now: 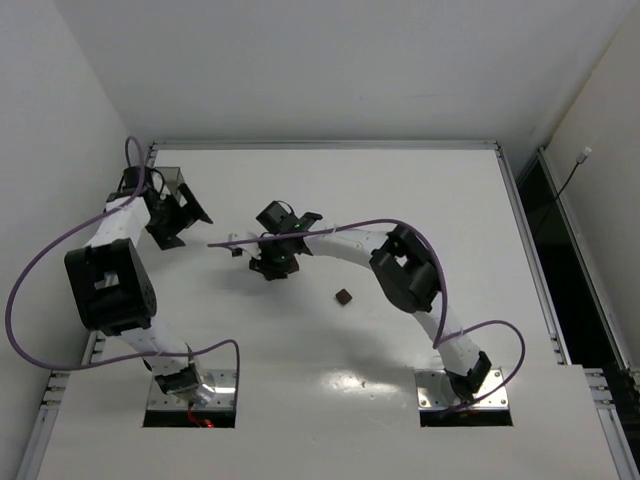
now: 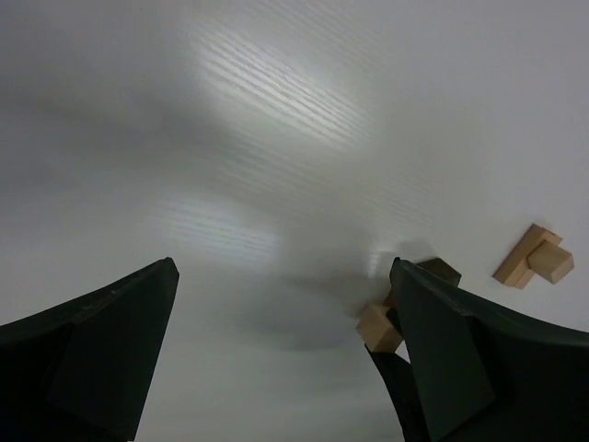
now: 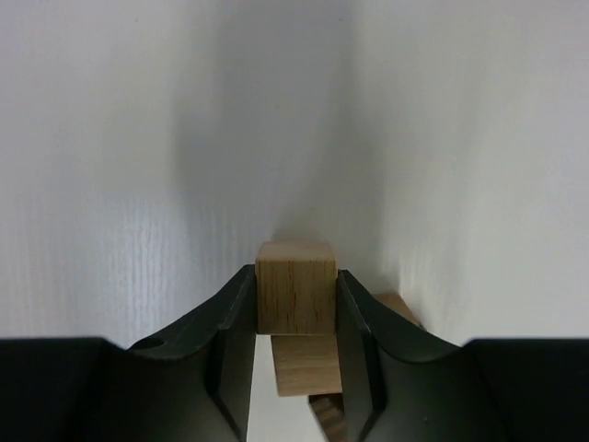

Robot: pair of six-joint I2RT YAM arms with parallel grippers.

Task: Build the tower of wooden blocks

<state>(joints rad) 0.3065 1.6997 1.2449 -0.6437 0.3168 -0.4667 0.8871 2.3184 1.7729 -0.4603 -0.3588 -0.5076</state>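
In the right wrist view my right gripper [image 3: 295, 276] is shut on a light tan cube [image 3: 294, 287]. Close by the cube is another tan block [image 3: 309, 365], with a dark brown piece [image 3: 328, 419] near it; they look like loose blocks on the table. A further tan piece [image 3: 398, 308] shows behind the right finger. From above, the right gripper [image 1: 274, 258] points down at mid-table and hides the blocks. My left gripper [image 1: 188, 212] stands open at the far left with nothing between its fingers [image 2: 138, 322]. In its view a tan block [image 2: 378, 327] shows beside the right finger.
A single dark brown block [image 1: 344, 296] lies on the table right of the right gripper. Two joined tan blocks [image 2: 534, 256] lie apart in the left wrist view. A translucent grey bin [image 1: 168, 180] stands in the far left corner, behind the left gripper.
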